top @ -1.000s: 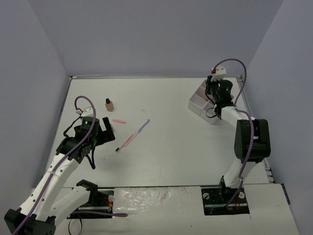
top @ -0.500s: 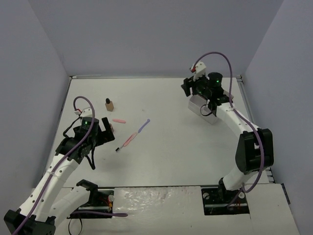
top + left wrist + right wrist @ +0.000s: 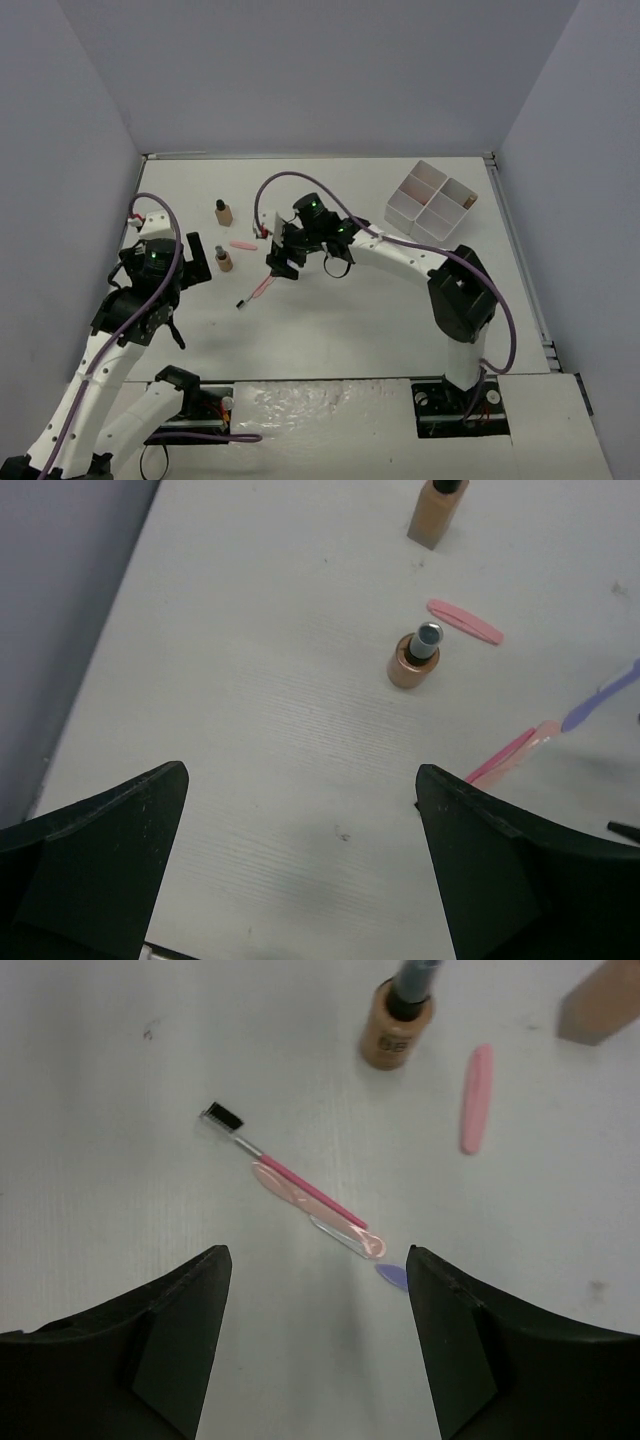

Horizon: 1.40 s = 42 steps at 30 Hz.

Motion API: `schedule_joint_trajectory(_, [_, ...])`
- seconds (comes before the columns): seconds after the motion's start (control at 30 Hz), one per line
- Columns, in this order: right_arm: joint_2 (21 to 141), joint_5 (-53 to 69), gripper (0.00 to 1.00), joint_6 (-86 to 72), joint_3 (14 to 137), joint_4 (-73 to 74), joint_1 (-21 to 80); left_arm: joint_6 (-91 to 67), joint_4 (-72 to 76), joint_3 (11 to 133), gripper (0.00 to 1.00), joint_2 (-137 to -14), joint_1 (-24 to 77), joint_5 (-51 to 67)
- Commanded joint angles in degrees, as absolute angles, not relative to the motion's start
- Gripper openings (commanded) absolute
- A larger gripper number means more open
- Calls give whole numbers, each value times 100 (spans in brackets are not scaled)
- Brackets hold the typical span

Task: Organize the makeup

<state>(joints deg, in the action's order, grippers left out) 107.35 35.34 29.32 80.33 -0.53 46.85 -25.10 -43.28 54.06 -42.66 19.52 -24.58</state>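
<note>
As the right hand (image 3: 315,1255) hangs spread, pink brush (image 3: 290,1171) just ahead of it

Tan bodies and dark caps are shown on the round bottle (image 3: 413,660) and the square bottle (image 3: 437,510). The brush (image 3: 290,1175) is coloured pink with black bristles; the tray (image 3: 432,205) is white.

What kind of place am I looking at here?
Probably a robot lab cell: plain walls box in a white table, two robot arms bolted at its edge, makeup laid out.
</note>
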Motion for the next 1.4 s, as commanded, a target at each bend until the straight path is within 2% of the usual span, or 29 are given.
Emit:
schedule_joint_trajectory(0.0, [11346,3541,68,3252,8649,149,5265,-1565,-3858,5335,97,-3692,1907,-3313])
schedule_joint_trajectory(0.27, [12191,3384,69,3330,9406,158,5630,-1256,-3528,4758,97,-2868,1898,-3595])
schedule_joint_trajectory(0.5, [12726,3387,68,3313,9738,172,5692,-1310,-3437,4641,97,-2804,1898,-3656])
schedule_joint_trajectory(0.87, [12862,3182,57,3486,9379,374,5693,-1272,-3353,4568,97,-2711,1898,-3654])
schedule_joint_trajectory(0.93, [12816,3094,52,3529,9216,432,5688,-1266,-3340,4560,97,-2700,1898,-3646])
schedule_joint_trajectory(1.2, [12382,2889,15,3586,8567,626,5687,-1259,-3331,4561,97,-2716,1898,-3593])
schedule_joint_trajectory(1.37, [12106,2742,0,3532,8248,651,5687,-1249,-3322,4553,97,-2716,1898,-3568])
